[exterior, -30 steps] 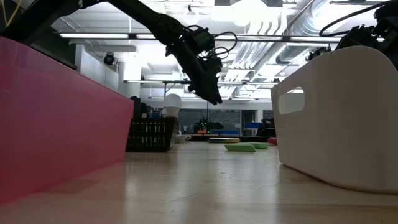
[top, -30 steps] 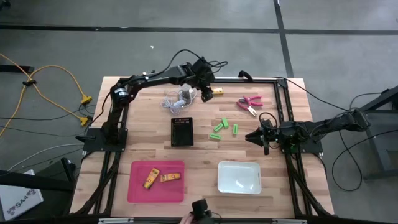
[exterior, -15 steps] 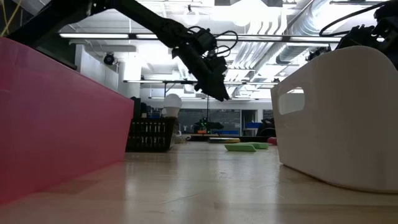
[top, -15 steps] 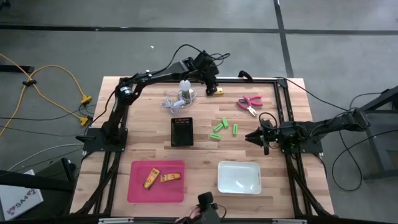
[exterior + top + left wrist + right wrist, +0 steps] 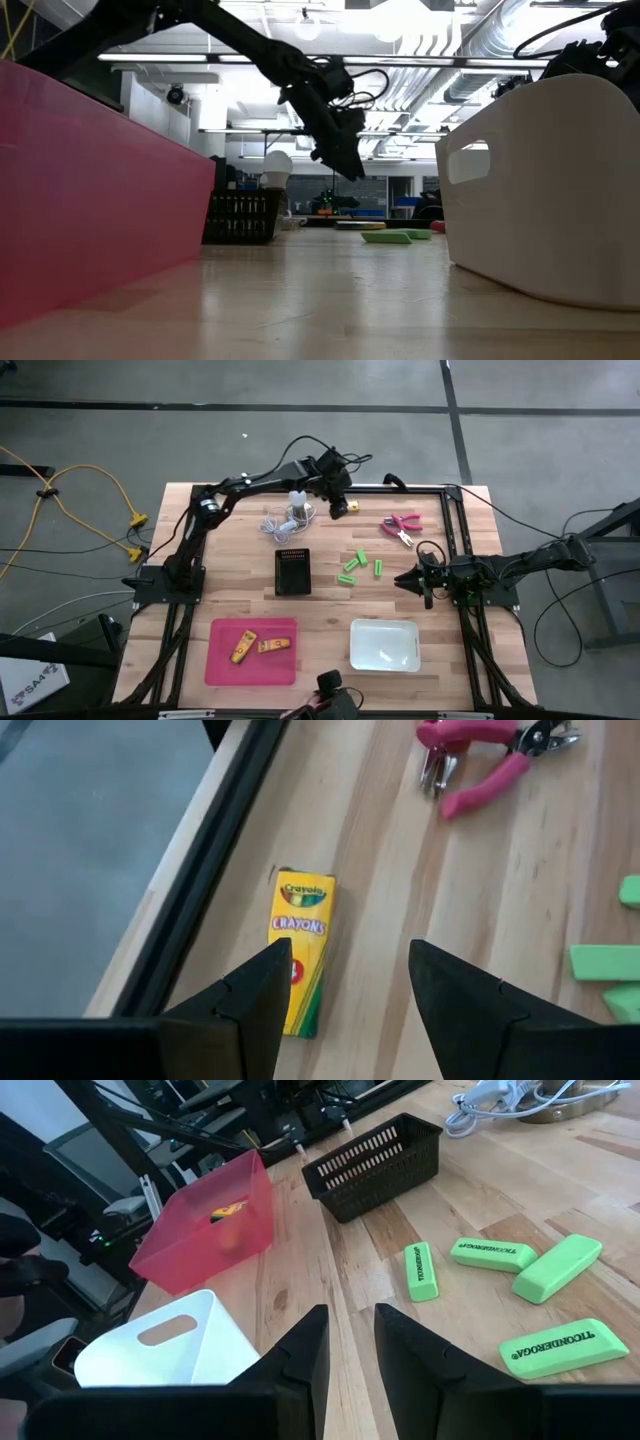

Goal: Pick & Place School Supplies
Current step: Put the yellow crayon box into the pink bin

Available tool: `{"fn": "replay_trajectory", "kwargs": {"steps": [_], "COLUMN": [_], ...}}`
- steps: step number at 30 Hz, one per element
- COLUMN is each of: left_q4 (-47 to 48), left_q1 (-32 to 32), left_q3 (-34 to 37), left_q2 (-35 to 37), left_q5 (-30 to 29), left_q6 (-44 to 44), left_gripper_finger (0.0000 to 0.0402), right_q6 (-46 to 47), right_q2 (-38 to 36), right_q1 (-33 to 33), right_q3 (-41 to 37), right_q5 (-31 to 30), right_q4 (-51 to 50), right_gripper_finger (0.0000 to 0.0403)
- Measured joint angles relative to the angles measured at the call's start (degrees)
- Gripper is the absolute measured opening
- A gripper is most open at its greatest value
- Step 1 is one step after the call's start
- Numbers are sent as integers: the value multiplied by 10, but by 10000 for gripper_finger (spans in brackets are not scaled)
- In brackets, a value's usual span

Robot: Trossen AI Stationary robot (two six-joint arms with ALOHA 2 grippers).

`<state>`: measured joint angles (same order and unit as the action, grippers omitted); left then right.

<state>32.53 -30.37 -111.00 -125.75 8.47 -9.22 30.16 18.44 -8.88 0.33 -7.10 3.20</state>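
Note:
My left gripper hangs open above the table's far edge, just over a yellow crayon box that lies flat beside the black frame rail. The box sits partly in front of one finger, untouched. Pink-handled pliers lie to its right, and several green erasers lie flat mid-table. Two more yellow crayon boxes lie in the pink tray. My right gripper waits low at the table's right side, open by a narrow gap, pointing at the erasers.
A black ribbed basket stands mid-table. A white bulb with coiled cord lies left of my left gripper. A white bin sits near the front edge, right of the pink tray. Black frame rails border the table.
My left gripper has moved a little toward the table's right, from beside the bulb to over the crayon box, and then come down slightly. Nothing on the table has shifted.

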Motion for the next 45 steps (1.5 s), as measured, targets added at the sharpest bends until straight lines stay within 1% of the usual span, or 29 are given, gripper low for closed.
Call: {"fn": "replay_trajectory", "kwargs": {"steps": [14,25,31,34,37,39,44,45], "left_q4": [20,-18,-33,-21,-13,-15,-31,-30], "left_q1": [0,-3,2,8,20,30,49,52], "left_q3": [0,0,0,0,0,0,0,0], "left_q2": [-15,-26,-26,-26,-26,-26,-26,-26], "left_q5": [-5,9,5,-22,-100,-140,-174,-188], "left_q6": [-19,-36,-37,9,68,101,121,124], "left_gripper_finger": [198,198,198,198,198,198,198,198], "right_q6": [0,0,0,0,0,0,0,0], "right_q2": [0,0,0,0,0,0,0,0], "right_q1": [0,0,0,0,0,0,0,0], "right_q3": [0,0,0,0,0,0,0,0], "right_q5": [0,0,0,0,0,0,0,0], "right_q4": [0,0,0,0,0,0,0,0], "right_gripper_finger": [72,72,72,72,72,72,72,72]}}
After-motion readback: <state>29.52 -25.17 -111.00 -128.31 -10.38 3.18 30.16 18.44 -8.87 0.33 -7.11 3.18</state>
